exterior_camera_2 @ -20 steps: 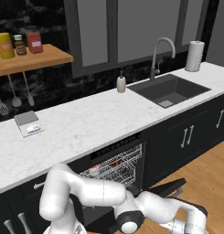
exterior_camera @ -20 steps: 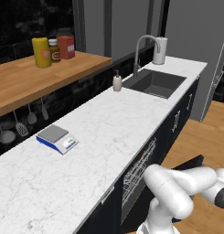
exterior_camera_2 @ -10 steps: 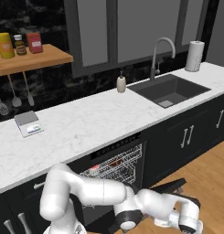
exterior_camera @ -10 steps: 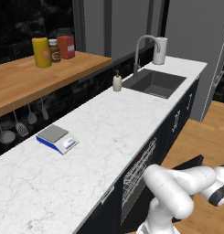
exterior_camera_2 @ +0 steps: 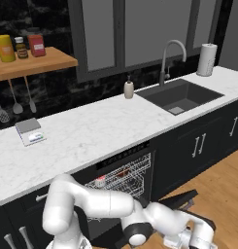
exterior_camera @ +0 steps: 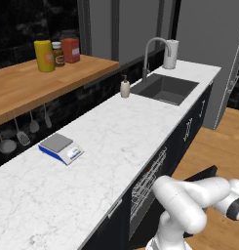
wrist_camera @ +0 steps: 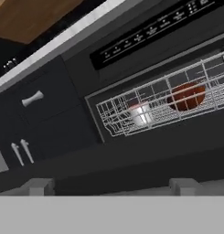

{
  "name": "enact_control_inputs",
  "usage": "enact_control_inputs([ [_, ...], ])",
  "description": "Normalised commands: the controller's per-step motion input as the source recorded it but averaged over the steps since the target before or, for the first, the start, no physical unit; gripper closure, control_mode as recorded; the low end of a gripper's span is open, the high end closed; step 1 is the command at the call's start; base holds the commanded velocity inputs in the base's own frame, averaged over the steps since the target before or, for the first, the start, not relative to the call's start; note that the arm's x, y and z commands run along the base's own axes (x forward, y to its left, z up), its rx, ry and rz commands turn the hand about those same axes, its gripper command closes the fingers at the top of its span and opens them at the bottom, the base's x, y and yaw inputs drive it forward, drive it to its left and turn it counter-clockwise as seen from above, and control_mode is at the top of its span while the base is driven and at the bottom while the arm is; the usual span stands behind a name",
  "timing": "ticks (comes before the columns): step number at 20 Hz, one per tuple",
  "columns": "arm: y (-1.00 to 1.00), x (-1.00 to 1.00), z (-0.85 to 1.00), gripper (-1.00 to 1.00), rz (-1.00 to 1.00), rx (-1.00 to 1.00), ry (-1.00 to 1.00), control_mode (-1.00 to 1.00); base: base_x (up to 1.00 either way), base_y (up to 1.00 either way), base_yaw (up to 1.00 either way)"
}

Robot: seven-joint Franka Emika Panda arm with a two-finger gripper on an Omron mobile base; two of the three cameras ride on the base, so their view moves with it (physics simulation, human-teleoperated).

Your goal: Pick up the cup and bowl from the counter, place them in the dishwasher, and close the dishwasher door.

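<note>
**A:** dishwasher door (exterior_camera_2: 181, 198) is the only thing left imo. It hangs dropped open, a flat black panel hinged at its bottom edge, long axis running out from the cabinet front. The cup (wrist_camera: 140, 113) and the bowl (wrist_camera: 187, 96) already sit in the wire rack (wrist_camera: 168, 103) inside the dishwasher (exterior_camera_2: 125, 175), cup toward the rack's corner, bowl further along the same rack. The counter (exterior_camera: 106, 146) only has the scale (exterior_camera: 61, 148) near its back edge, the soap bottle (exterior_camera: 125, 88) by the sink corner and the paper towel roll on the far side of the sink

**B:** where's the gripper (wrist_camera: 111, 186) relative to the door though?

**A:** low, out in front of the unit, down near the door's free edge. In the hand view it looks across the panel straight into the rack, so the door lies between the fingers (wrist_camera: 39, 186) and the rack. My guess: the push has to go up and toward the cabinets, swinging the panel around that bottom hinge

**B:** fingers clamped on anything?

**A:** nope, both tips stand well apart with nothing between them, so spread and empty
</note>
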Motion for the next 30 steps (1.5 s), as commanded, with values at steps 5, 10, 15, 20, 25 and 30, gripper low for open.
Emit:
enact_control_inputs([
  [5,-0.41,0.20,-0.23,-1.00,-0.21,0.13,0.21,-1.00,0.00,0.00,0.00],
  [10,-0.28,0.24,-0.65,-1.00,-0.20,0.22,0.30,-1.00,0.00,0.00,0.00],
  [15,-0.03,0.17,-0.75,-1.00,-0.17,0.22,0.26,-1.00,0.00,0.00,0.00],
  [20,0.00,0.26,-0.62,-1.00,-0.11,0.25,0.21,-1.00,0.00,0.00,0.00],
  [25,0.12,0.28,-0.24,-1.00,-0.04,0.25,0.05,-1.00,0.00,0.00,0.00],
  [30,0.42,0.18,0.00,-1.00,-0.03,0.22,0.00,-1.00,0.00,0.00,0.00],
])
